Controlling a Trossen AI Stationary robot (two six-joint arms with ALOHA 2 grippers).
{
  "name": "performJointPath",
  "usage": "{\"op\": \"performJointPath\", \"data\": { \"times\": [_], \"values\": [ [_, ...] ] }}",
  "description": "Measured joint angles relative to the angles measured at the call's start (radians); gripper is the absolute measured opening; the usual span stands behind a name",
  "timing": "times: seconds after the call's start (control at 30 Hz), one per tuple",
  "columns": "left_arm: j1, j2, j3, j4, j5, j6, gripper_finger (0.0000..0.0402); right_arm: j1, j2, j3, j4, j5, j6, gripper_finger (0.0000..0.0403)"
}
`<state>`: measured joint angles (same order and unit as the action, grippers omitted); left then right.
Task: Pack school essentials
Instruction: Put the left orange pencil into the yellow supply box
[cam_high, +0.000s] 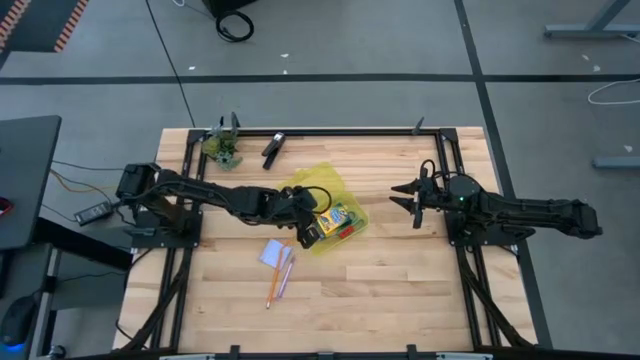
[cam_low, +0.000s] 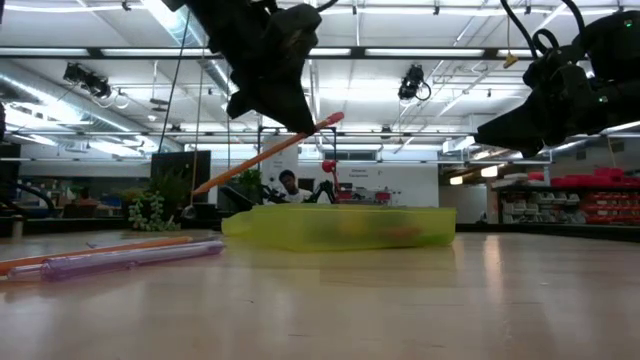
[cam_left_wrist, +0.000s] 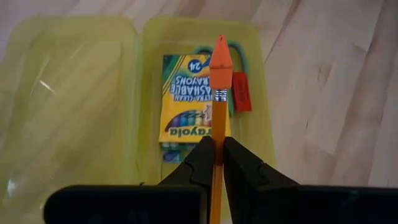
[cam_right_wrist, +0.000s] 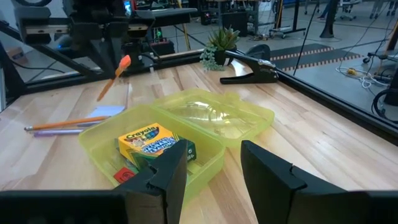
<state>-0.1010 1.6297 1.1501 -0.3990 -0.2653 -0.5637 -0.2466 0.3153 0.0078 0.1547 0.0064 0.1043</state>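
Observation:
My left gripper (cam_left_wrist: 217, 149) is shut on an orange pencil (cam_low: 262, 157) with an orange eraser cap (cam_left_wrist: 221, 59). It hangs over the open translucent yellow case (cam_high: 322, 185). In the case lie the yellow-green crayon box (cam_left_wrist: 189, 99), a red eraser (cam_left_wrist: 241, 91) and the green-handled scissors (cam_left_wrist: 240, 53), mostly hidden under the box. Near the case, a pale note pad (cam_high: 274, 253), an orange pencil (cam_high: 272, 288) and a pink pencil (cam_high: 287, 272) lie flat on the table. My right gripper (cam_high: 405, 196) waits open at the table's right side. My left gripper pinches the pencil's shaft (cam_left_wrist: 217, 134) between its two fingers, a short way behind the metal band and eraser cap. The fingers slant down from the table's left and the pencil runs along between them. The pencil is lifted clear and tilted, eraser end higher (cam_low: 333, 119), above the case.
A black clip (cam_high: 273, 148) and a small potted plant (cam_high: 226, 150) sit at the table's far edge. Dark frame rails (cam_high: 445, 160) run along the table's sides. Bare wood lies on the near side of the pencils.

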Motion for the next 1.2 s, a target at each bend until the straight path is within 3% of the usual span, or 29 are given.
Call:
{"op": "performJointPath", "data": {
  "times": [1.2],
  "values": [
    [0.059, 0.000, 0.005, 0.218, 0.000, 0.098, 0.0026, 0.000, 0.000, 0.000, 0.000, 0.000, 0.000, 0.0157]
  ]
}}
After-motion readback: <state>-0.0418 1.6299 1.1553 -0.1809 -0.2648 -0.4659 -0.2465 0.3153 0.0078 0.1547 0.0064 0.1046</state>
